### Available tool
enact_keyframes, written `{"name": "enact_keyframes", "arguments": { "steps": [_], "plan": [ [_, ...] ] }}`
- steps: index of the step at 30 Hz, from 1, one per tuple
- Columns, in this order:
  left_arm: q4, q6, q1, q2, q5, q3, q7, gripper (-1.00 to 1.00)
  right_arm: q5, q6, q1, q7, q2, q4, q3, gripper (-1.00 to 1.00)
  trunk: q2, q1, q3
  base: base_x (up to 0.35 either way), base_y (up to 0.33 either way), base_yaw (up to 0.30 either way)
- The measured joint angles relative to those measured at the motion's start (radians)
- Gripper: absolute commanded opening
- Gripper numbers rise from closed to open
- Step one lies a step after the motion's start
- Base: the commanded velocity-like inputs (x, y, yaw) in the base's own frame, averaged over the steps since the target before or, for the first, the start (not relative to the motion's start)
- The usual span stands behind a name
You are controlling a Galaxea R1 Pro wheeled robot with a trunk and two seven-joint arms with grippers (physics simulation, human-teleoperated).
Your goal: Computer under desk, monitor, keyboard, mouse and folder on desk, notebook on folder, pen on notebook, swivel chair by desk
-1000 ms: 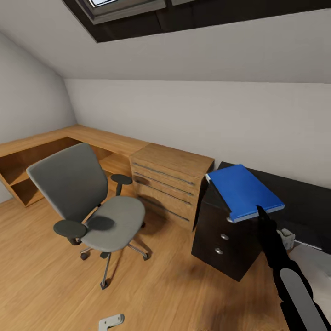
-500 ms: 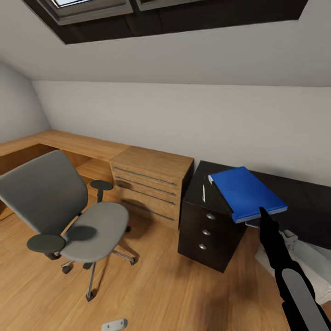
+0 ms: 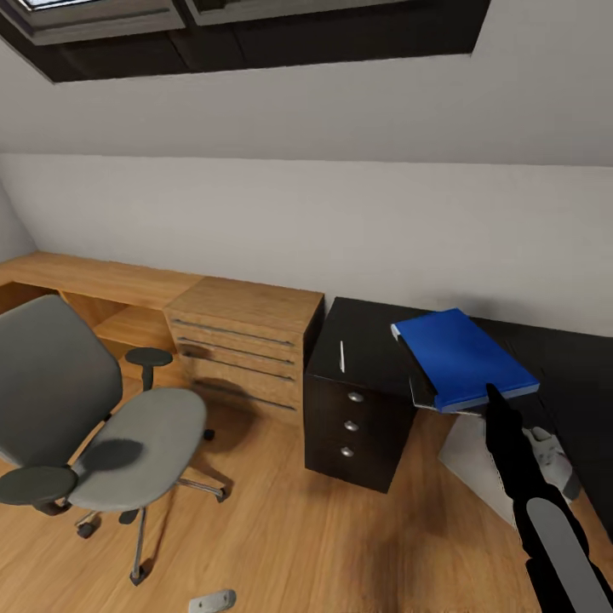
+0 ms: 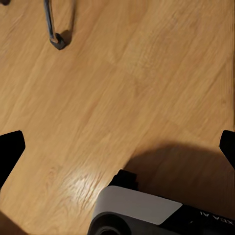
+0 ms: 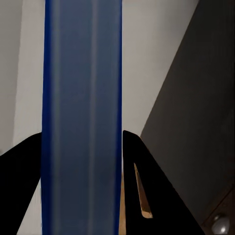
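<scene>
Folder [image 5: 82, 122] between right end effector [image 5: 81, 147] fingers

Light-wood drawer cabinet [image 3: 243, 349], wooden floor [image 3: 281, 536]

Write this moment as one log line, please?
right gripper: shut on folder | folder: carried above desk | pen: lying on desk | swivel chair: seat bare | left gripper: open, over floor

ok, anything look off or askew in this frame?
Yes: the folder is in the air, tilted, pinched by one edge in the right claw above the desk. The chair stands apart from the desk.
</scene>
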Motion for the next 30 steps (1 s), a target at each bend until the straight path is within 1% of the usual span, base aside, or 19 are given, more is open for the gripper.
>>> {"name": "enact_keyframes", "arguments": {
  "steps": [10, 18, 24, 30],
  "plan": [
    [0.0, 0.0, 0.0, 0.0, 0.0, -0.001, 0.0, 1.0, 0.0, 0.0, 0.0, 0.0, 0.0, 0.001, -0.001, -1.0, 0.0, 0.0, -0.003, 0.0, 0.0, -0.272],
    [0.0, -0.001, 0.0, 0.0, 0.0, 0.0, 0.0, 1.0, -0.001, 0.0, 0.0, 0.0, 0.0, 0.022, 0.0, -1.0, 0.0, 0.0, -0.007, 0.0, 0.0, -0.27],
    [0.0, -0.023, 0.0, 0.0, 0.0, -0.001, 0.0, 1.0, -0.002, 0.0, 0.0, 0.0, 0.0, 0.023, -0.004, -1.0, 0.0, 0.0, -0.01, 0.0, 0.0, -0.265],
    [0.0, -0.028, 0.0, 0.0, 0.0, -0.001, 0.0, 1.0, -0.003, 0.001, 0.0, 0.0, 0.0, 0.022, -0.006, -1.0, 0.0, 0.0, -0.014, 0.0, 0.0, -0.257]
  ]
}}
